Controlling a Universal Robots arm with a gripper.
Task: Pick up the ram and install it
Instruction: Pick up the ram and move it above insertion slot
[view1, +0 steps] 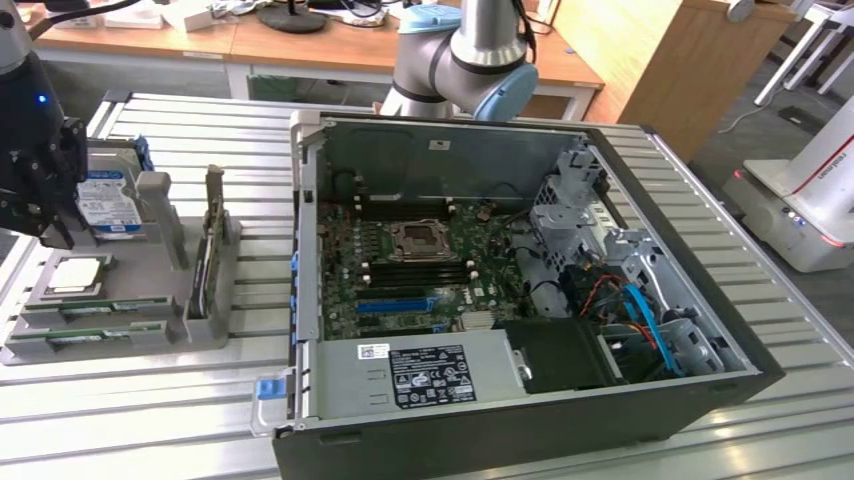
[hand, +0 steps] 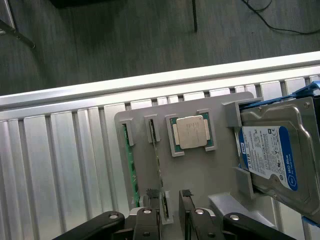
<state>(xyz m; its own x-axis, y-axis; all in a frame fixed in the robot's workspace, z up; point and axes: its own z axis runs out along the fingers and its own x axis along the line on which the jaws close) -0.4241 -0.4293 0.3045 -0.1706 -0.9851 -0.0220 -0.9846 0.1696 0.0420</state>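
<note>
gripper (hand: 168, 201) partly open | above grey tray (hand: 210, 172) edge | ram (hand: 131, 170) edge-up in slot, near gripper

Even indoor light, glare on table (hand: 150, 82)

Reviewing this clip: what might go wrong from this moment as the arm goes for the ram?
1. The open tool hangs over the grey holder, where the ram stands on edge close to a second stick; a finger may catch the wrong one or both.
2. The processor lies right beside the ram; an offset descent could knock it.
3. The case's memory slots look narrow, so a tilted grip might jam on insertion.
</note>
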